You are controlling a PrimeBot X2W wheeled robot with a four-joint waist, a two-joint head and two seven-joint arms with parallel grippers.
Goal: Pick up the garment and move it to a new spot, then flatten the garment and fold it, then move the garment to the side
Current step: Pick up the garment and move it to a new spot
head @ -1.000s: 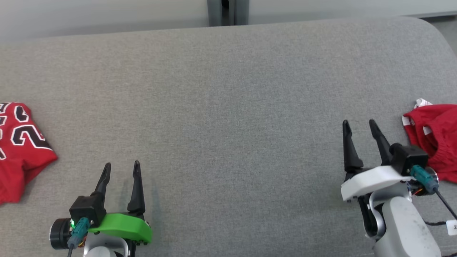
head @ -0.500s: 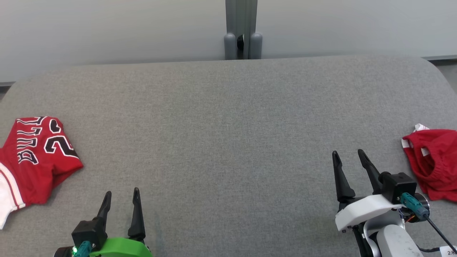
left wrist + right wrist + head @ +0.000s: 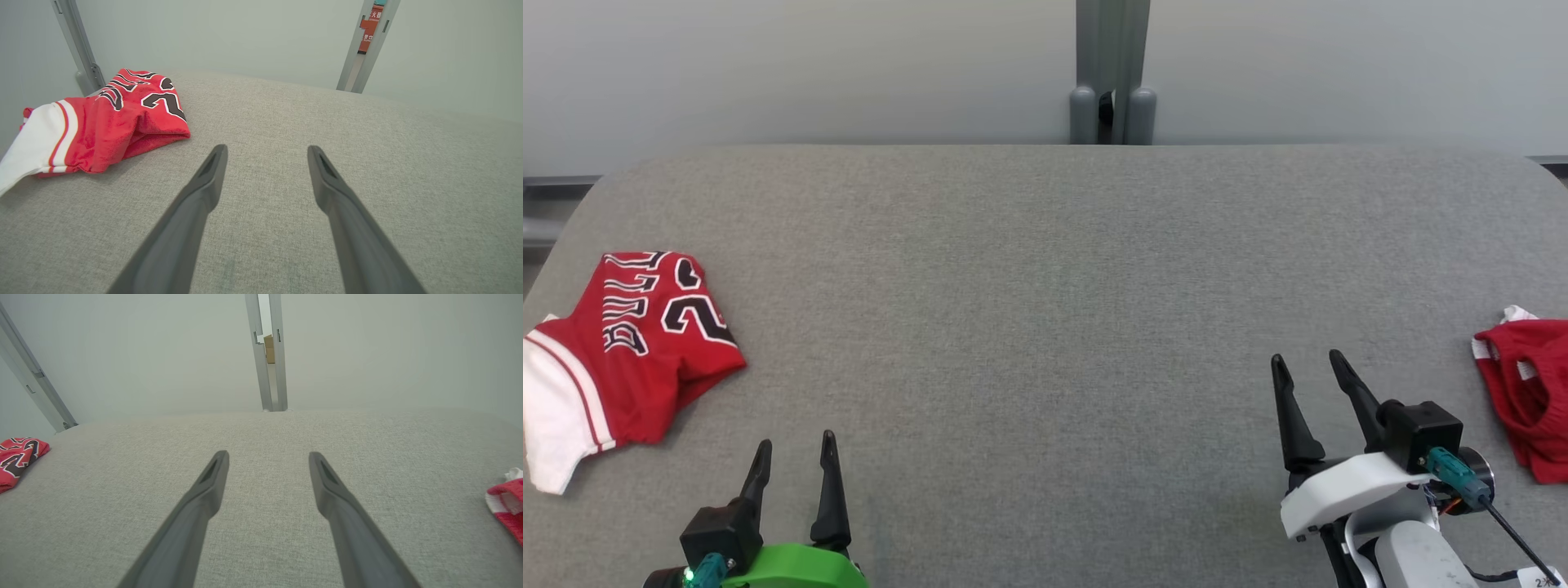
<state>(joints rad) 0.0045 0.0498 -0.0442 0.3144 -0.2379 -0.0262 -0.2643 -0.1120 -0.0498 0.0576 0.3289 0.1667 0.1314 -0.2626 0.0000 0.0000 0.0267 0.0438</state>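
Note:
A folded red jersey [image 3: 645, 351] with black numbers and a white band lies at the table's left edge, also seen in the left wrist view [image 3: 118, 118] and the right wrist view [image 3: 16, 455]. A crumpled red garment [image 3: 1523, 384] with white trim lies at the right edge [image 3: 506, 502]. My left gripper [image 3: 796, 441] stands open near the front, to the right of the jersey and apart from it [image 3: 266, 148]. My right gripper [image 3: 1304, 357] stands open left of the crumpled garment, holding nothing [image 3: 268, 453].
The grey fabric-covered table [image 3: 1045, 286] has rounded far corners and bare cloth between the two garments. Behind its far edge a pale wall rises with a grey metal post [image 3: 1112, 73] at the middle.
The head view has shifted, bringing more of the wall into the picture and more of the left jersey. Both grippers stay open and the garments lie still.

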